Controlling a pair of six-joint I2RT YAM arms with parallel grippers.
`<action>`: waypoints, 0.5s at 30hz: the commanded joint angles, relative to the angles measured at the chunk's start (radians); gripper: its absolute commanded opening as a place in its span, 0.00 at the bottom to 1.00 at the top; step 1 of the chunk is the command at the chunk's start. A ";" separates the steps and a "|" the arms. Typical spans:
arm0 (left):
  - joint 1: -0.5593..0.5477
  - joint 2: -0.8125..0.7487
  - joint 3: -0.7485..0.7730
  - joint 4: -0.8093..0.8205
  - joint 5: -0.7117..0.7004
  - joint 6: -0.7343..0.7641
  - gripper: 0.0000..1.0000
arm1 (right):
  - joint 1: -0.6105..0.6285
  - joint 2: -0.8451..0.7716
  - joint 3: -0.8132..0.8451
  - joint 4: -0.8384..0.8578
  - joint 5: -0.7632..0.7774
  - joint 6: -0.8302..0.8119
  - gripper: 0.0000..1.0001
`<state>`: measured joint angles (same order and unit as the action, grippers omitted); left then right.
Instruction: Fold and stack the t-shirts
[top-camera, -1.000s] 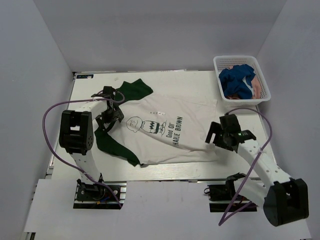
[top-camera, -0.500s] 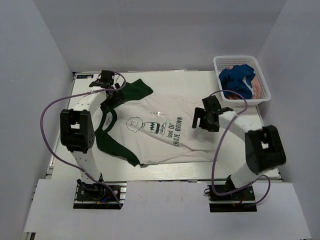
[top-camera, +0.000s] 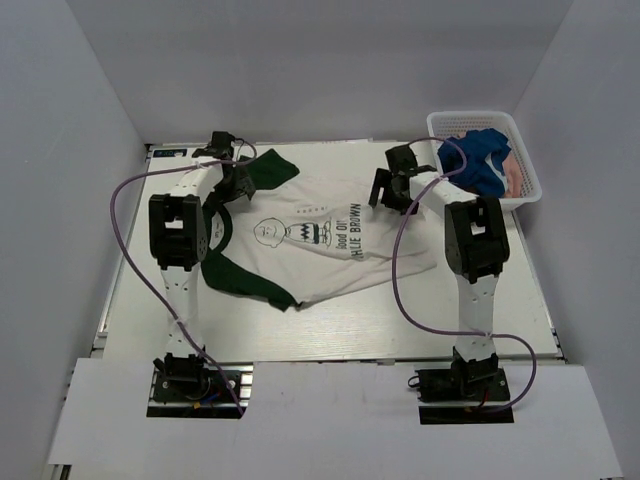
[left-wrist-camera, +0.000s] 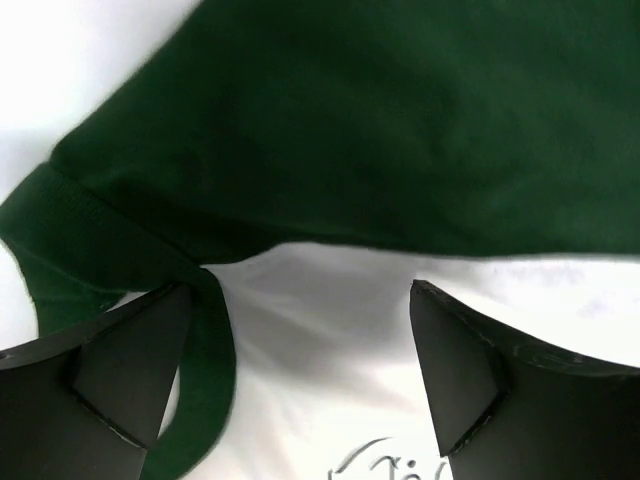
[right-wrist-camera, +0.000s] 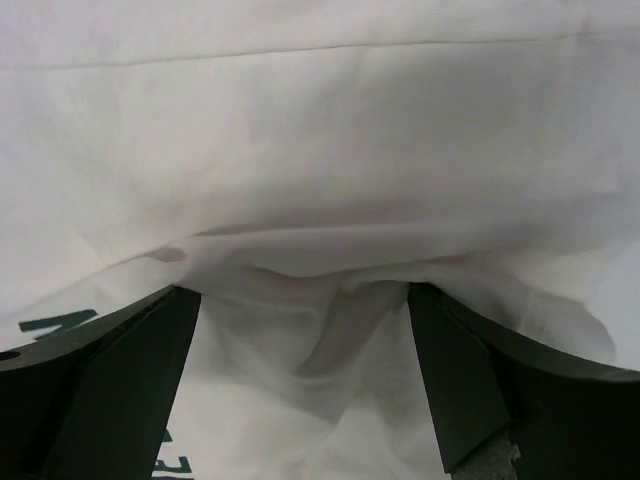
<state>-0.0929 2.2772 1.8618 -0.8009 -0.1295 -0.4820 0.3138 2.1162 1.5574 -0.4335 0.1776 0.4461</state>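
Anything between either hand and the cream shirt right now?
Nothing visible. Both hands are open and sit right over the shirt: the left hand at the far green sleeve by the collar, the right hand at the far edge, hem end. Each wrist view shows only cloth in front of it.

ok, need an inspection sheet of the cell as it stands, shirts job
surface: white table, partly covered by one shirt
job's things: cream shirt spread print up and rumpled, not folded; blue shirt and pink shirt bunched in the basket
clutter: white mesh basket at the far right corner
hands: left hand open, low over the collar and far green sleeve; right hand open, low over rumpled cream cloth
cables: purple cables loop off both arms, the right one seemingly hanging over the shirt's edge
surroundings: plain grey walls on three sides
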 joint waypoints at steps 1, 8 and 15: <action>0.061 0.167 0.172 -0.075 -0.038 -0.018 1.00 | -0.051 0.126 0.130 -0.004 0.014 0.039 0.90; 0.153 0.227 0.460 -0.044 0.149 -0.017 1.00 | -0.052 0.096 0.329 0.113 -0.105 -0.172 0.90; 0.144 -0.126 0.122 0.036 0.153 -0.006 1.00 | -0.013 -0.271 -0.042 0.136 -0.076 -0.262 0.90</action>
<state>0.0753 2.3436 2.0270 -0.7631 0.0090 -0.4896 0.2813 2.0705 1.6699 -0.3107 0.1040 0.2523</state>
